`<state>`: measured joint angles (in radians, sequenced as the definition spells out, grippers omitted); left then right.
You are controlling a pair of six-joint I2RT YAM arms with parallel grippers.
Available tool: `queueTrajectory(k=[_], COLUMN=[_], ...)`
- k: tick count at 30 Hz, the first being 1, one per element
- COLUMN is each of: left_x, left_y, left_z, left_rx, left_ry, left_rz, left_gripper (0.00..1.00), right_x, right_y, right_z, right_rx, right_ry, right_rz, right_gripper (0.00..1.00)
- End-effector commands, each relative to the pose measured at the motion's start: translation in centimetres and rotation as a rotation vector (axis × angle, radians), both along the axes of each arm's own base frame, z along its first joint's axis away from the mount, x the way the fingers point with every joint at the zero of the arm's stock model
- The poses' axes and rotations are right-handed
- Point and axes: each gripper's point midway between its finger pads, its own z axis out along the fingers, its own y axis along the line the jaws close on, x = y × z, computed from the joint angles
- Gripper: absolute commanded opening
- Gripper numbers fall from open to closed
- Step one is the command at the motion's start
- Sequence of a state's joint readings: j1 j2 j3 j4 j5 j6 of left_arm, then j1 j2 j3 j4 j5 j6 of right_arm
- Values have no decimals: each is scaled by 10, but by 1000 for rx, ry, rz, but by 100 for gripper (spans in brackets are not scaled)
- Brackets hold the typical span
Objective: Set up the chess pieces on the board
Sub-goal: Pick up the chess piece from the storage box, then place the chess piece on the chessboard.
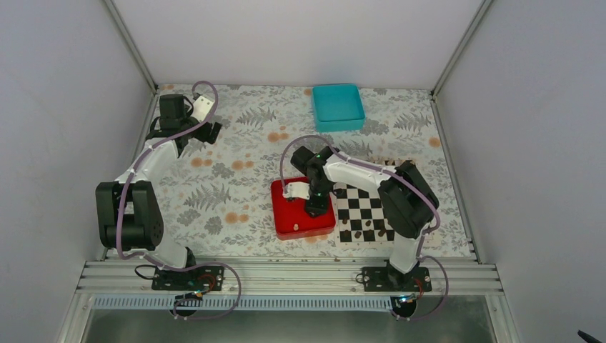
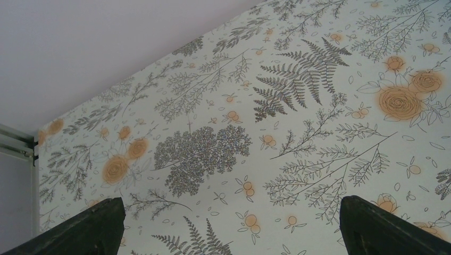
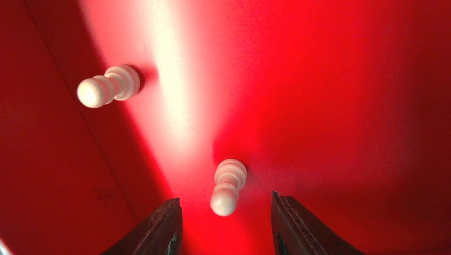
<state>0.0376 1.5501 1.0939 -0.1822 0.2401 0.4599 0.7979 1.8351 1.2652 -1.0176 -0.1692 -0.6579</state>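
My right gripper (image 1: 316, 208) reaches down into the red tray (image 1: 289, 221), just left of the checkered board (image 1: 366, 214). In the right wrist view the right gripper (image 3: 226, 218) is open, with a pale pawn (image 3: 228, 186) standing upright between its fingertips (image 3: 165, 226) and touching neither one. A second pale pawn (image 3: 109, 86) stands farther off at the upper left on the tray floor (image 3: 345, 95). Dark pieces (image 1: 356, 232) stand along the board's near edge. My left gripper (image 1: 209, 131) is open and empty over the table's far left; its wrist view (image 2: 228, 226) shows the floral cloth.
A teal tray (image 1: 337, 106) sits at the back centre. White walls enclose the floral-patterned table on three sides. The red tray's near wall (image 3: 48, 175) rises close beside my right gripper's left finger.
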Motion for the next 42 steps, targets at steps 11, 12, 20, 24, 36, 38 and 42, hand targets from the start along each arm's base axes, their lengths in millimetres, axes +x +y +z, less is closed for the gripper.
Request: queueTrajectory(k=[11,12,20,24,36,38,42], left_x=[3,3,3,3,2,2,2], left_y=[1,1,1,1,-2,-2,-2], left_z=[5,5,4,5,12,11,10], left_rx=[-6,-6,-6,-7,-18,-16,-16], left_ry=[-14,-14,-11,-13,-28,-24,-25], left_rz=[-4,-3,-4,-4,-14,-14,-14], left_gripper=[100,100,100,100,100,100,100], right_x=[-5,-3,21,52,137,140,142], right_y=[8,8,3,-22,-206,-232,-270], right_z=[-26,-25,22,60,134,129,107], right_rx=[-10,-7,35,52,90,68,45], right_ry=[18,7,-108,-189,-343,-335,-291], right_rz=[-9,-10,-54,-142,-555,-607,-690], right_gripper=[30,24,9,8,9,9,9])
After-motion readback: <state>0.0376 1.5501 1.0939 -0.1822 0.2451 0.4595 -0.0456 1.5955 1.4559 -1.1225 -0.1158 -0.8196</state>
